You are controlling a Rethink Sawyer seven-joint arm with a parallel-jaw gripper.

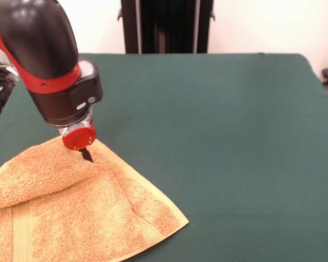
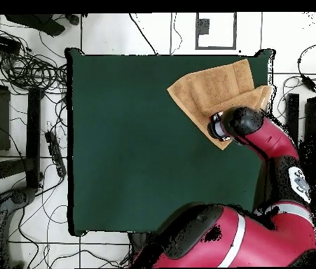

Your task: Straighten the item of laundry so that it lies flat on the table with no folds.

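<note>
The gripper is pressing its dark tips, drawn together, into the towel near its far corner. The towel is lying partly folded at one corner of the table.

The towel is rough, looped terry cloth with a flat woven band; the table wears matt, felt-like cloth; the arm has a glossy, smooth plastic shell

White wall; tiled floor; tangled cables; dark stand.
</note>
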